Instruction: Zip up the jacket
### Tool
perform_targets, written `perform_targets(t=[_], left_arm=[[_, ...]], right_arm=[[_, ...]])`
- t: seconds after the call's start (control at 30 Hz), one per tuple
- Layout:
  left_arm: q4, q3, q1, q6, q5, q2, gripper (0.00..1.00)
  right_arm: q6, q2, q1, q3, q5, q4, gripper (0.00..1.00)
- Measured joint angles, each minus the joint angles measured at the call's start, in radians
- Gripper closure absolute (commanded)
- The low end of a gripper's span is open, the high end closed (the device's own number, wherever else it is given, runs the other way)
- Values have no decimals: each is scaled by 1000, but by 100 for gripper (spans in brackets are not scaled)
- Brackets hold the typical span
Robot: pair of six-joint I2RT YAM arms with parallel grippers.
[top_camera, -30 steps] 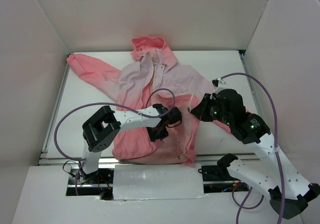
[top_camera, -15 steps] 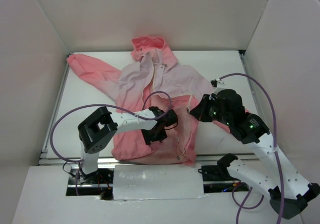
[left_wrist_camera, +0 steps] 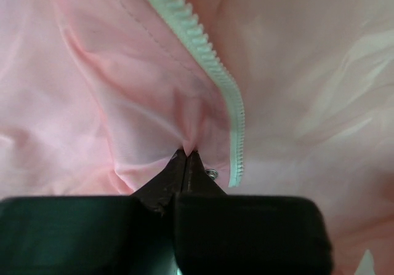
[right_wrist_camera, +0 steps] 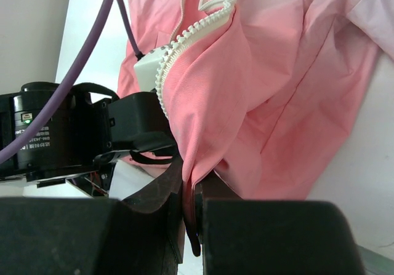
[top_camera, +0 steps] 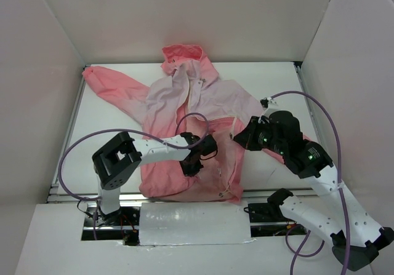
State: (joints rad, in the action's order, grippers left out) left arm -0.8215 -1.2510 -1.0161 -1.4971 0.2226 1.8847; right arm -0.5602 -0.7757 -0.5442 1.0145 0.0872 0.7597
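Observation:
The jacket [top_camera: 161, 100] lies spread on the white table, hood at the back, coral pink fading to pale lilac across the chest. Its front is open low down, with the white zipper [left_wrist_camera: 209, 63] running past a small metal snap [left_wrist_camera: 212, 173]. My left gripper [top_camera: 194, 159] rests on the lower front, and its tips [left_wrist_camera: 186, 156] are shut on a pinched fold of pink fabric just left of the zipper's end. My right gripper [top_camera: 240, 136] is shut on the other front panel's edge [right_wrist_camera: 203, 133], lifting it so that its zipper teeth [right_wrist_camera: 184, 38] hang above.
White walls enclose the table [top_camera: 111, 127] on three sides. Purple cables [top_camera: 80, 152] loop over both arms. A white foam strip [top_camera: 194, 224] and the arm bases line the near edge. The jacket's left sleeve [top_camera: 114, 84] stretches to the far left corner.
My left gripper has closed from open onto a fold of the jacket and shifted slightly toward the near edge. The right gripper has kept its grip and place.

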Motion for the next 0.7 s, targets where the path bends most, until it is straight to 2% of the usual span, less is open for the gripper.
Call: perform_targets(t=[0.2,0.3,0.57,0.6,0.63,0.67,0.7], left_arm=[[19,29,-3,3,17,-32,100],[39,79,-9,22,52,-99,100],[169,219,-12,167,148,-533,100],[198,246,-12,189,152,-589,93],[218,272,-12,208,157,-642,92],[240,302,-11,219,159,-690,93],[253,326,-8,232,160,-730,100]], right_arm=[[-8,8,7,-33,19,-21,100],[-16,7,9,-73,52,-56,100],[-48,-37,12,-244,251,-208,100],[-58,-48,12,-260,282,-231,100],[-72,-59,12,-273,314,-259,100],[-85,-69,12,-288,342,-291,100],[-100,-80,11,-301,367,-321,100]])
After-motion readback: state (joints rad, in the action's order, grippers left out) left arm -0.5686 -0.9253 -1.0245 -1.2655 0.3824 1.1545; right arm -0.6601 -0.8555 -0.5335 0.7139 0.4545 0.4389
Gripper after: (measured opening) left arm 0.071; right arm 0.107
